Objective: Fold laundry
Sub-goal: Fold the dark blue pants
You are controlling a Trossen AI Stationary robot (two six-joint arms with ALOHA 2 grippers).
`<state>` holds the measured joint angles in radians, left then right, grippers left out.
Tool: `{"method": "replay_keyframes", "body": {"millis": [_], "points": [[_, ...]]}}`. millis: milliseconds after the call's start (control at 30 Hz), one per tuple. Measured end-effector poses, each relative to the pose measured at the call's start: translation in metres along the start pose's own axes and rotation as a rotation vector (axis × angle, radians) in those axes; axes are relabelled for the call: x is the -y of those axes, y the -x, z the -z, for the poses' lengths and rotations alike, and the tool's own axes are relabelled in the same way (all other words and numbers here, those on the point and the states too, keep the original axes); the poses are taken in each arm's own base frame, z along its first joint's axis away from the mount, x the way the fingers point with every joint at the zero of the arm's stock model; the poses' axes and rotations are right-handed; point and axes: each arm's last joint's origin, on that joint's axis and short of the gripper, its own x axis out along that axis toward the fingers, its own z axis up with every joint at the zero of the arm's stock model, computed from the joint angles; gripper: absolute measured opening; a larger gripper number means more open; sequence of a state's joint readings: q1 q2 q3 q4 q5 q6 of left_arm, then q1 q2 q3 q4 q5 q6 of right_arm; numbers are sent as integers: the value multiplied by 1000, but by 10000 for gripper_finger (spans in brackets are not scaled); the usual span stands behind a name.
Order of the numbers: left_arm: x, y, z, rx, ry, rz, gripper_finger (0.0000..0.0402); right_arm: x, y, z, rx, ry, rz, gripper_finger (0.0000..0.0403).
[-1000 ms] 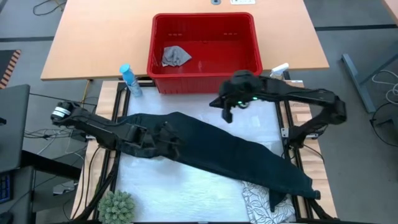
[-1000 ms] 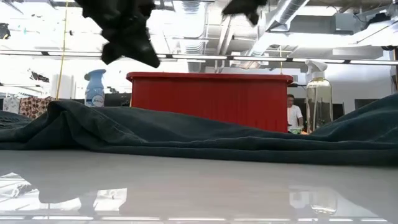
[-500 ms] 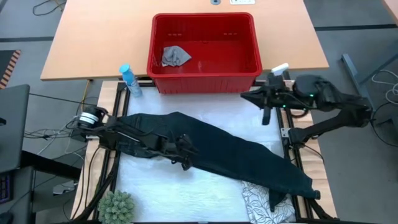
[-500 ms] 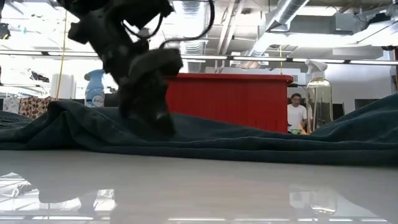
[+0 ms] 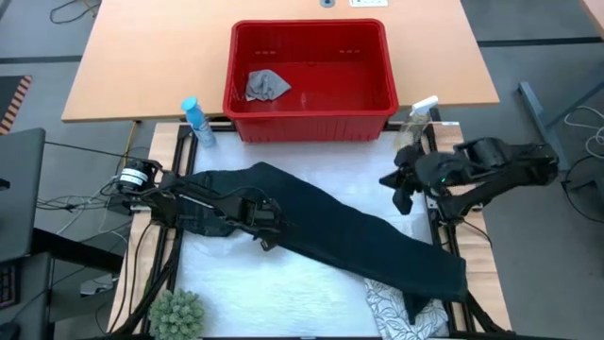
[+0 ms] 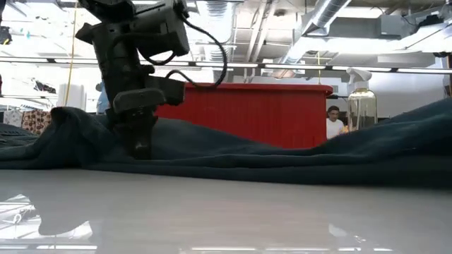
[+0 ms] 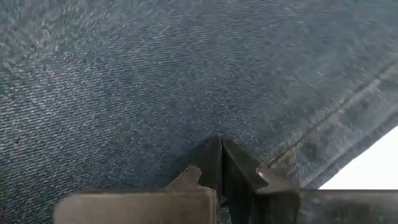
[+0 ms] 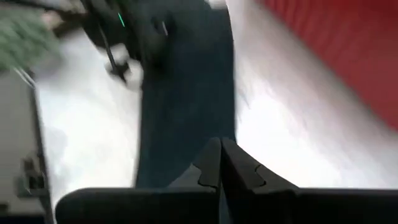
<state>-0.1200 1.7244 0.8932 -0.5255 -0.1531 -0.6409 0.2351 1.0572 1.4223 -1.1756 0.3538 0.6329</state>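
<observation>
Lowered since the earlier frame, left gripper (image 5: 265,229) presses closed onto jeans (image 5: 359,236) at frame centre-left; right gripper (image 5: 400,186), closed, has retreated right, so folding awaits regrasp.

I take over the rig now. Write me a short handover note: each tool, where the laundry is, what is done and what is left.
Left tool: shut, pressed down on the jeans near their left end; whether it pinches cloth is not visible.
Right tool: shut, holds nothing, above the table's right edge beside the jeans.
Jeans: spread in a diagonal across the white table, folded in half lengthwise.
Leaf-print cloth: at the front right, partly under the jeans.
Grey cloth: in the red basket.
Done: the jeans' lengthwise fold.
Left: fold the jeans further, and the other two pieces.
</observation>
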Motion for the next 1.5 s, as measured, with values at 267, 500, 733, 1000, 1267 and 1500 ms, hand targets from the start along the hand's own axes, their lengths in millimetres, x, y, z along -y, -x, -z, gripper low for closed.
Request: {"method": "replay_keyframes", "body": {"millis": [267,500,733,1000,1267,1500], "points": [[-35,7,2,-138,101,-138,0,-8,-15,25,-271,-26,157,26],[-67,9,0,-233,155,-256,0,-43,-59,46,-313,45,109,19],[-82,7,-7,-240,157,-262,0,-58,-122,71,-390,132,142,19],[-93,7,-9,-256,179,-280,0,-58,-189,92,-461,145,44,18],[-94,7,-9,-264,137,-276,0,-37,-238,107,-631,188,57,17],[-95,7,-10,-257,132,-289,0,-6,-264,108,-713,211,105,17]]}}
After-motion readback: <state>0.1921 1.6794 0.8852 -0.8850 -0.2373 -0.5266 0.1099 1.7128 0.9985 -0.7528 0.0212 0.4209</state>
